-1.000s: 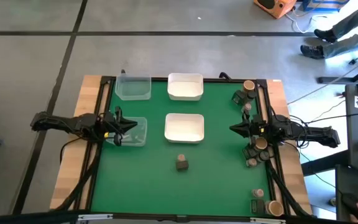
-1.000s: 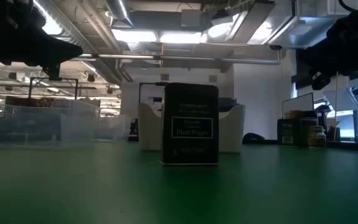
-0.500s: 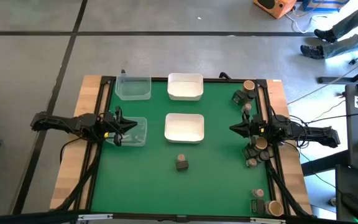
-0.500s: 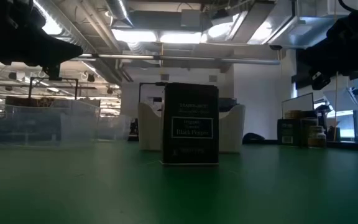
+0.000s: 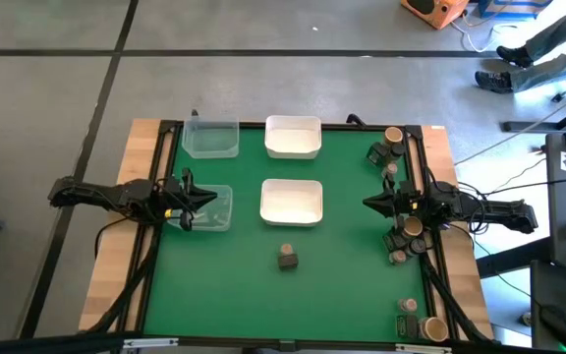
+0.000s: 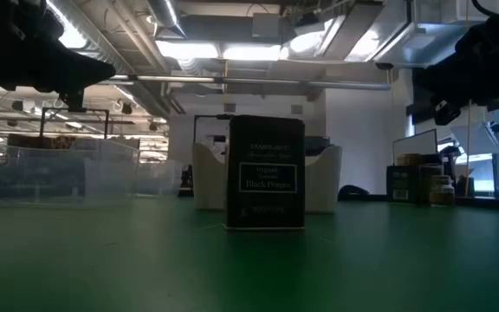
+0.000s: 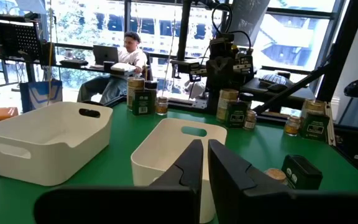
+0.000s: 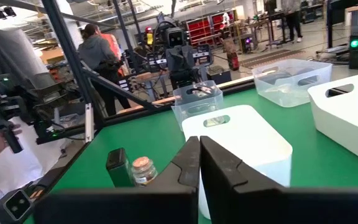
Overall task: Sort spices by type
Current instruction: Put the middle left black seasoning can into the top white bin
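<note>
I have both arms parked at the table sides, left gripper (image 5: 207, 198) and right gripper (image 5: 368, 204) pressed together, holding nothing. A tin (image 5: 287, 259) and a small jar stand mid-mat; other spices (image 5: 406, 234) crowd the right edge, so I risk toppling neighbours reaching in.

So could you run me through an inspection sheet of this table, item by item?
Surface: green mat on a wooden table.
Job's things: one dark tin stands beside a small jar mid-table, its label reading black pepper; the other spices cluster along the right edge, with more at the far right corner and near right corner.
Clutter: two white trays, two clear tubs, none seen holding spices.
Claws: left claw over the nearer clear tub, shut; right claw at the right edge, shut; neither holds anything.
Cables: dark cables run off the table's right side.
Surroundings: people in the room beyond, one seated at a laptop.
</note>
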`<state>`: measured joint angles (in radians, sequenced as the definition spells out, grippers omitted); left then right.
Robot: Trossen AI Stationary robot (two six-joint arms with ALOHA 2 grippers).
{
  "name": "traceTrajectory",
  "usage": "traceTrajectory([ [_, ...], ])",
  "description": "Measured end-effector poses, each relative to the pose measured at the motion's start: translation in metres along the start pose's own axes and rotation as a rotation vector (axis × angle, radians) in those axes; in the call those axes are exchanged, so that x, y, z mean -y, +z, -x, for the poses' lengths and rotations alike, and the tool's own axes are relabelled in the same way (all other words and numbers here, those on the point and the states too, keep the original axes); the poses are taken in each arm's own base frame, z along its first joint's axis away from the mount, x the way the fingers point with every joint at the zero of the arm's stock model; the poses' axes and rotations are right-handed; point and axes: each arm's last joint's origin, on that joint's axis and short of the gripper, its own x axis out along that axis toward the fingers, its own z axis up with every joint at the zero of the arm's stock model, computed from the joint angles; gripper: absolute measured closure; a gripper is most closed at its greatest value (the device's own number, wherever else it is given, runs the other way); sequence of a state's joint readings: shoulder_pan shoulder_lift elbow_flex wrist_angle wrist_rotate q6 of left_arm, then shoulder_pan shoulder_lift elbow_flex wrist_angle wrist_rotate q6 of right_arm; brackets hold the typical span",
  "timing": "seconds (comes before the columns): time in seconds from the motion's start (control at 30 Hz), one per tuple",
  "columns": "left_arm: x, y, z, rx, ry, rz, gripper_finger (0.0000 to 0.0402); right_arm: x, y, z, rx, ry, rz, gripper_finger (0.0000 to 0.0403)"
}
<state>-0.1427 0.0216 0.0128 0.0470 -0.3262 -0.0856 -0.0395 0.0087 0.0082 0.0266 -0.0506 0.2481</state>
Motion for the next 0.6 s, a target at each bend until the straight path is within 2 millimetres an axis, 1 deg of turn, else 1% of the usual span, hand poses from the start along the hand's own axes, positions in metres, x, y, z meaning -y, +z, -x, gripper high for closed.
traceTrajectory([
  [0.13, 0.0, -0.0001, 0.0, 0.0, 0.0, 0.0, 0.0386, 0.0002, 0.0, 0.0, 0.001, -0.006, 0.001, 0.0388],
  [0.33, 0.0, -0.0001, 0.0, 0.0, 0.0, -0.064, 0.0386, 0.0001, 0.0003, 0.0, 0.005, -0.005, -0.032, 0.0388],
  [0.47, 0.0, 0.0005, 0.0, 0.007, 0.0, -0.06, 0.0386, -0.0003, 0.002, 0.0, 0.022, 0.0, -0.032, 0.0388],
  [0.6, 0.0002, 0.0033, 0.0, 0.036, -0.001, -0.029, 0.0386, 0.0006, 0.0057, 0.0002, 0.072, -0.05, -0.041, 0.0388],
])
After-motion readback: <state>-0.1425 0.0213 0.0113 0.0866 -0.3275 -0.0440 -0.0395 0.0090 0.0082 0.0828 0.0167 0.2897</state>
